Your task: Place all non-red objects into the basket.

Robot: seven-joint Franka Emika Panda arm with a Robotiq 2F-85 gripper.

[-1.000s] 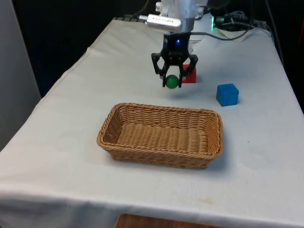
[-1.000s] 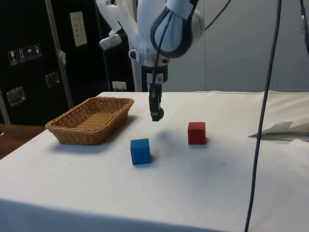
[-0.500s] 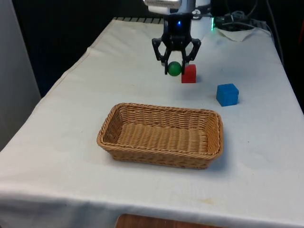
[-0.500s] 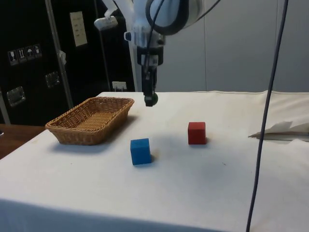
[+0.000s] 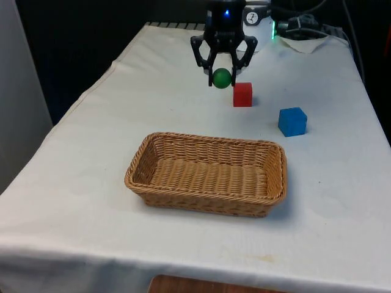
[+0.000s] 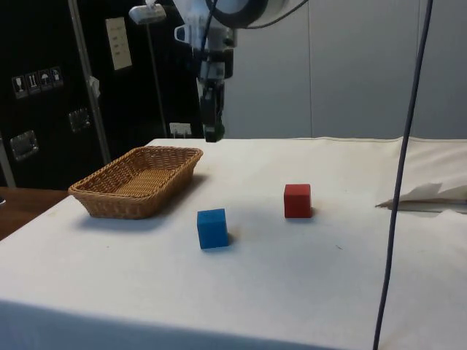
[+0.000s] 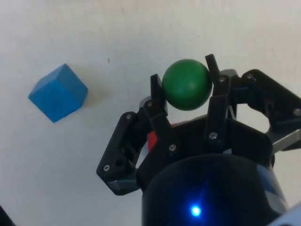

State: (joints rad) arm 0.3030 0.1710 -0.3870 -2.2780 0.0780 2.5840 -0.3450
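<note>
Nearest lies the basket [image 5: 208, 174], a shallow oblong of woven tan wicker, open-topped and nothing in it yet. Beyond it, toward the front view's right, sits the blue cube [image 5: 292, 121], which by its colour belongs in the basket too. Farther back stands the red cube [image 5: 242, 94], which should stay put. Just to its left and well above the cloth hangs the gripper [image 5: 222, 74], fingers clamped on a smooth green ball [image 5: 222, 77], likely held high to clear the basket's rim.
</note>
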